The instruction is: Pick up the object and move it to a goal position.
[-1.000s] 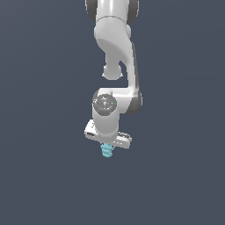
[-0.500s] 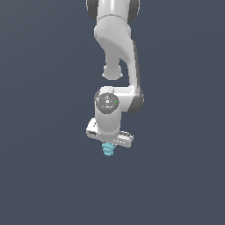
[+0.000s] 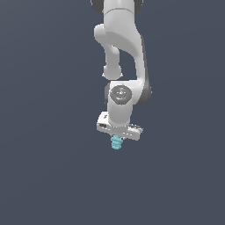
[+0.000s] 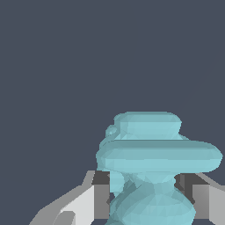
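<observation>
The object (image 3: 116,143) is a small light-cyan ridged lump. It sticks out from under my white gripper (image 3: 117,137) in the exterior view. In the wrist view the object (image 4: 154,149) fills the space between the two fingers (image 4: 99,195), which press on its narrow lower part. My gripper (image 4: 147,195) is shut on the object. The arm hangs down from the top of the exterior view, with the hand near the middle. The fingertips are hidden behind the hand in the exterior view.
A plain dark grey-blue surface (image 3: 44,176) lies all around. Nothing else is in view.
The gripper and the object have shifted clearly to the right and up in the exterior view. The grip on the object is unchanged.
</observation>
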Controlling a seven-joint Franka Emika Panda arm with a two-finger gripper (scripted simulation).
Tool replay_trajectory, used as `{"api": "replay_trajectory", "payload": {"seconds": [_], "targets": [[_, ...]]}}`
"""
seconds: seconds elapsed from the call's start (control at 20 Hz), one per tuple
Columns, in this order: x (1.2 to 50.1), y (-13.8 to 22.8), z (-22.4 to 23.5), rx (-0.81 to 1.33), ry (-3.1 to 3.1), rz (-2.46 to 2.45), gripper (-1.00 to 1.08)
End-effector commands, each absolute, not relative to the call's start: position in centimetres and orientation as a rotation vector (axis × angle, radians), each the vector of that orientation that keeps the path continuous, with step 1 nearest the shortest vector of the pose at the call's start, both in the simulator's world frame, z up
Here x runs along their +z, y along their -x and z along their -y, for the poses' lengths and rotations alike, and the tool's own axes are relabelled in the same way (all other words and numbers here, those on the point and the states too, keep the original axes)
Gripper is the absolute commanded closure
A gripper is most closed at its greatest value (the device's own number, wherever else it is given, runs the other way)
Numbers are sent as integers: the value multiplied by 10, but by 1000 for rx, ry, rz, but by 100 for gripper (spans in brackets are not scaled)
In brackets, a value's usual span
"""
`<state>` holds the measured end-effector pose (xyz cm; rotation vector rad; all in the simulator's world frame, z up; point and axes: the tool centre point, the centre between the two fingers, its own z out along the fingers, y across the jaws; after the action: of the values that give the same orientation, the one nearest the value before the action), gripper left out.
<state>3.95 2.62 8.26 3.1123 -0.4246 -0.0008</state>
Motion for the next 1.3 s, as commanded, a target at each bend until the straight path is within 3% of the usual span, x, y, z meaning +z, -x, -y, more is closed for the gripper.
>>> {"api": "replay_trajectory", "payload": {"seconds": [0.0, 0.75, 1.25], "targets": [[85, -26, -44, 0, -3113, 423, 108], [99, 67, -173, 0, -3113, 422, 108], [104, 94, -214, 0, -3113, 423, 108]]}}
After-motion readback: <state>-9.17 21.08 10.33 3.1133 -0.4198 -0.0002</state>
